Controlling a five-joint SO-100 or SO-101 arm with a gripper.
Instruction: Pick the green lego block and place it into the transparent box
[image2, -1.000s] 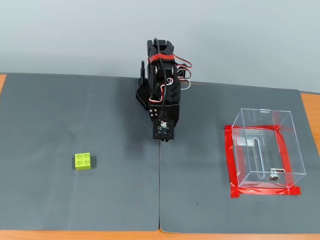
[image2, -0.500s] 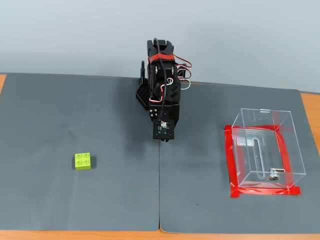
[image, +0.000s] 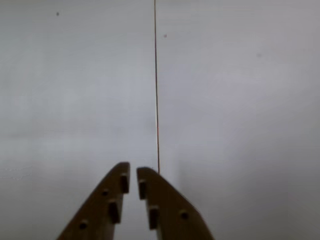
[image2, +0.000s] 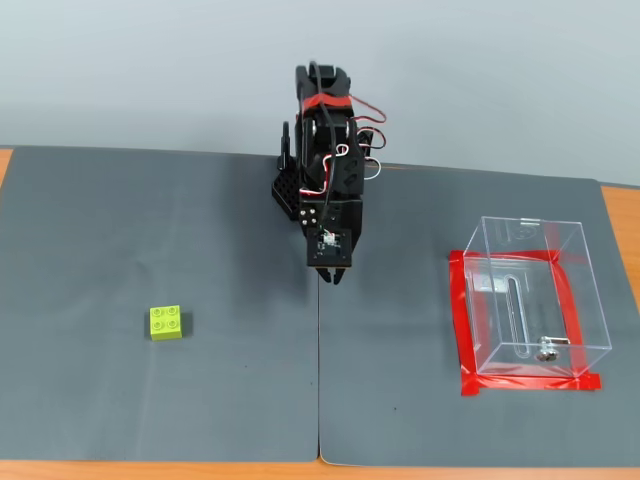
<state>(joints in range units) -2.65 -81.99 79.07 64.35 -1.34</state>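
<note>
Hovering over mat seam, tool (image: 133, 172) nearly closed; holds nothing.

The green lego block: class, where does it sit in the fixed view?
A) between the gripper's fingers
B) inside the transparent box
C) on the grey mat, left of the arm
C: the green lego block lies alone on the grey mat, far from the transparent box and the gripper.

The wrist view is blurred; the bottom edge cuts off the gripper (image: 133, 176) fingers (image: 107, 205). In the fixed view the arm (image2: 325, 150) hides its own base, and the metal piece (image2: 546, 350) inside the transparent box (image2: 590, 290) is too small to identify.
</note>
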